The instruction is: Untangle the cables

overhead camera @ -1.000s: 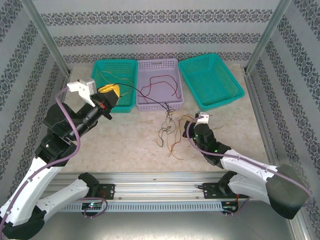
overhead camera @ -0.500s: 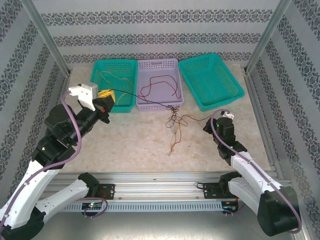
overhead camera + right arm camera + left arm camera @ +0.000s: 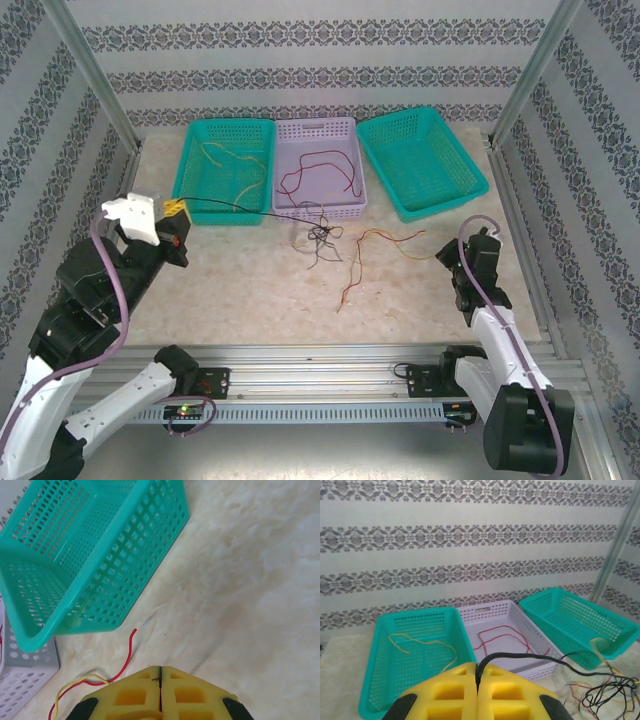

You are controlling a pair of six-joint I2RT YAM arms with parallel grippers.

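**Both grippers closed on wires, knot lying in front of the middle basket**

3 baskets stand in a row at the far side of the table (image 3: pixel 230 290): a left teal basket (image 3: pixel 228 121), a lavender basket (image 3: pixel 315 122) and a right teal basket (image 3: pixel 420 160) that sits askew. A loose yellow wire (image 3: pixel 228 158) lies in the left teal one and a red wire (image 3: pixel 320 178) in the lavender one.

The remaining cables (image 3: pixel 322 238) form a small dark knot on the table, just in front of the lavender basket. A black cable (image 3: pixel 235 205) runs taut from that knot past the near corner of the left teal basket to the left gripper (image 3: pixel 175 210), raised near the table's left edge. In the left wrist view its yellow pads are pressed together with this cable pinched in the seam.

A red-and-yellow cable (image 3: pixel 385 238) stretches rightward from beside the knot to the right gripper (image 3: pixel 445 250), low near the right edge. Its pads meet too, and the cable slips in beside them, 1 red end poking free.

Patterned wallpaper (image 3: pixel 320 70) and 2 slanted metal posts (image 3: pixel 90 75) close in the workspace.
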